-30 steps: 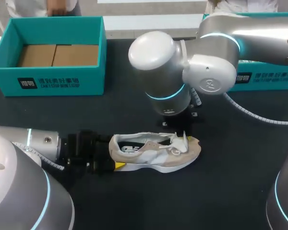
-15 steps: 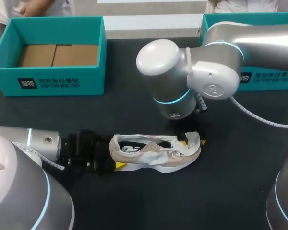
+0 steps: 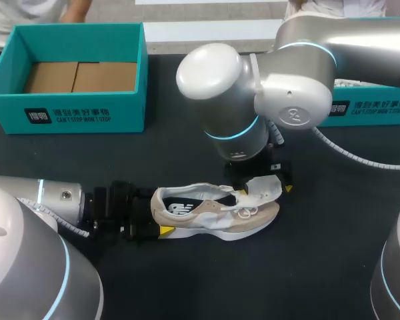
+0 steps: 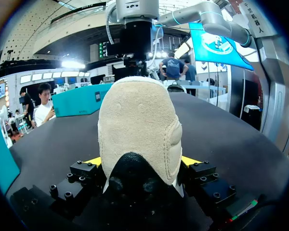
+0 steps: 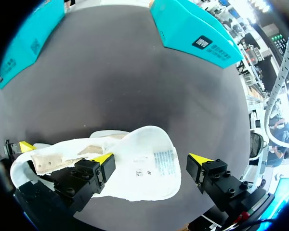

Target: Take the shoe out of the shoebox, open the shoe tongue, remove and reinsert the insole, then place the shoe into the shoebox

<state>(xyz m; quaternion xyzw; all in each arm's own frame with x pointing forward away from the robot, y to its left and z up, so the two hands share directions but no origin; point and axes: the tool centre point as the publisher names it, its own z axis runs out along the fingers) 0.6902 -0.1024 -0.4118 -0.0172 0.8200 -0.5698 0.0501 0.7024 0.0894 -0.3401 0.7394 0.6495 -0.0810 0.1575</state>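
**Left tool [image 4: 140,161] clamped on the beige suede sneaker [image 3: 213,213], right tool [image 5: 151,159] wide at its tongue**

The left tool grips the sneaker's padded heel, with one yellow tip pressed to each side of it. The right tool hangs over the sneaker's toe end with its fingers spread wide. The white fabric tongue [image 3: 265,187] is raised and folded forward between them. One yellow fingertip [image 5: 102,158] lies against the tongue and the other stands apart from it, so nothing is pinched.

The sneaker lies on the dark desk [image 3: 320,260] with its heel towards the left arm and its toe towards the right. Its loose white laces [image 3: 243,212] trail over its side. The open teal cardboard shoebox [image 3: 87,115] stands well apart from the sneaker, beyond its heel end. A second teal box [image 3: 370,110] stands beyond its toe end, partly hidden by the right arm.
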